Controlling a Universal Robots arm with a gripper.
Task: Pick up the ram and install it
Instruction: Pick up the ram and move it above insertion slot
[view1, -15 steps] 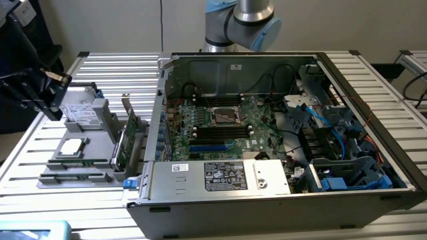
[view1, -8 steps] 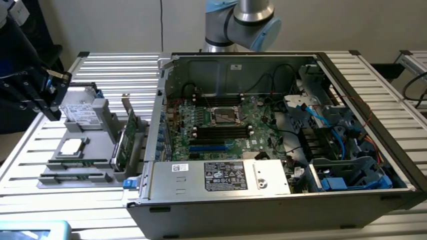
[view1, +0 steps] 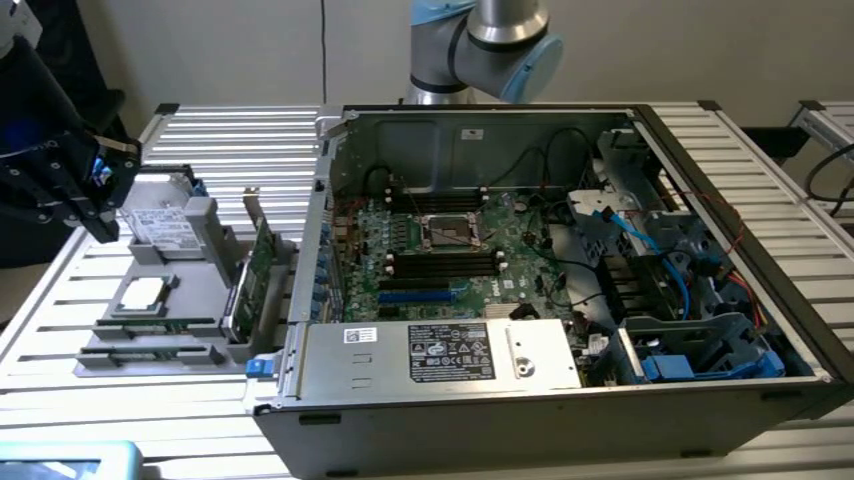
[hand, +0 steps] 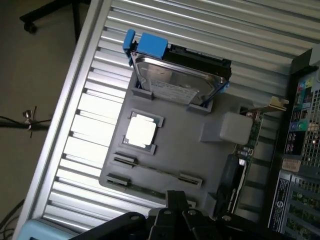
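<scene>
The open computer case (view1: 534, 400) takes up the exterior view's right and centre. Its tall left wall stands just beside the grey holder (view1: 187, 300) on the slatted table (view1: 227, 140). I judge that wall the main hazard: anything carried across has to clear its rim, and the memory slots (view1: 441, 262) lie deep inside among loose cables that could snag.

On the holder, the hard drive (view1: 154, 220) stands at the far end and the expansion card (view1: 260, 270) stands upright along the right edge. It fences that side in. The processor chip (view1: 144, 292) lies mid-holder.

The ram (view1: 154, 326) sits low between grey clips at the holder's near end. It is thin and narrow, so an off-centre grip could tilt it or jam it against the clips.

The gripper (view1: 104, 232) hangs at the holder's far-left corner beside the hard drive, apart from the ram. Its fingers are clenched together on nothing. Closed like that, they would press on the stick's edge instead of straddling it.

Open room lies left of and nearer than the holder, over bare slats.
</scene>
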